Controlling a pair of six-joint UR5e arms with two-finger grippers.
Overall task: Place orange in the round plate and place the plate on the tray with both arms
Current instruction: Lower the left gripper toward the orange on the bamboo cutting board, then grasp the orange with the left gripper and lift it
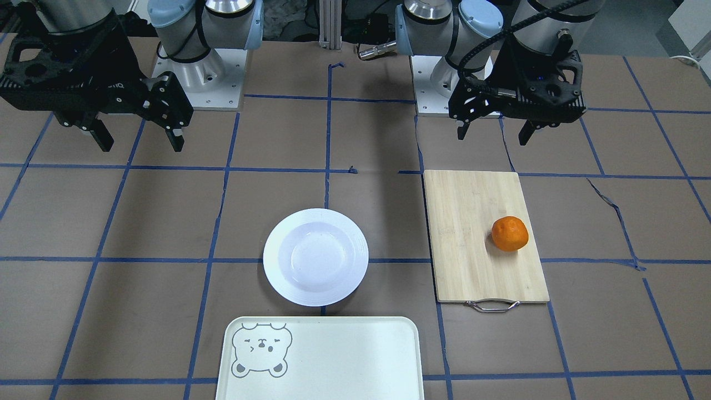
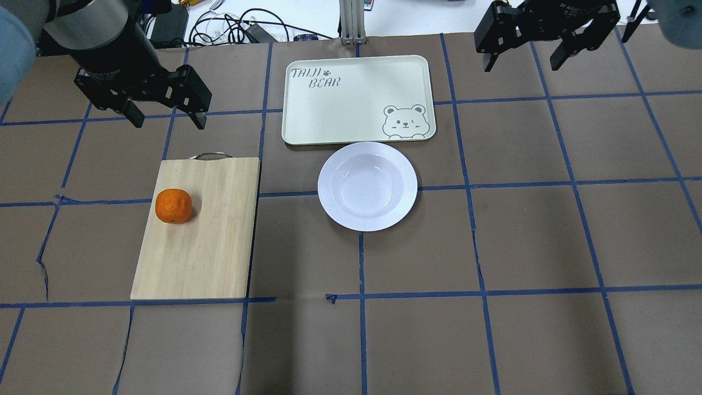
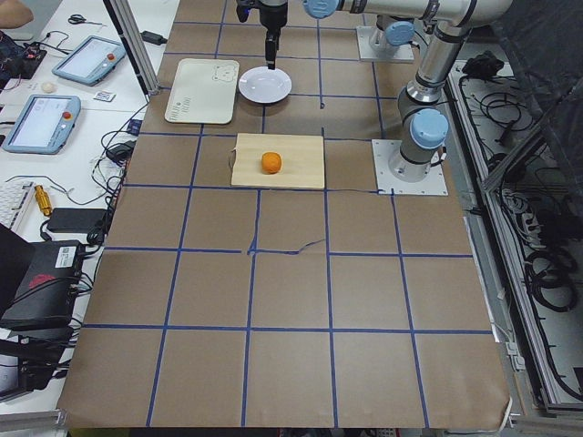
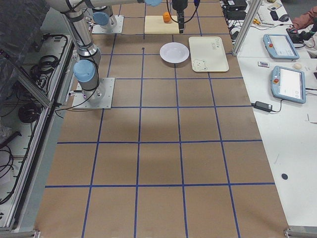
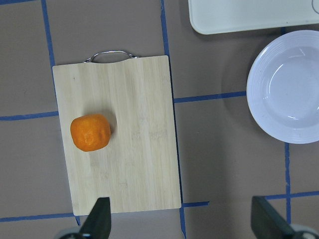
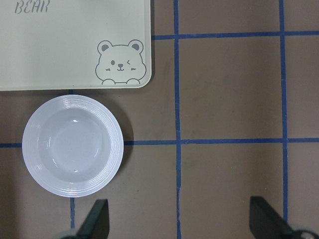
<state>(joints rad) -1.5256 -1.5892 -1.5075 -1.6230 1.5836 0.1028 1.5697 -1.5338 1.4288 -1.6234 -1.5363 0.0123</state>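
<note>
The orange (image 2: 174,206) lies on the bamboo cutting board (image 2: 208,247), toward its left side; it also shows in the left wrist view as the orange (image 5: 90,132). The empty white round plate (image 2: 367,185) sits mid-table, touching nothing, just in front of the pale tray (image 2: 351,104) with the bear face. My left gripper (image 2: 164,117) hangs open high above the table over the board. My right gripper (image 2: 524,59) hangs open at the far right, well away from the plate (image 6: 73,146) and the tray (image 6: 60,50).
The cutting board's metal handle (image 2: 208,156) points toward the far side. Brown paper with blue tape lines covers the table. Cables and a metal post (image 2: 351,22) lie beyond the far edge. Tablets (image 3: 41,123) rest on a side bench.
</note>
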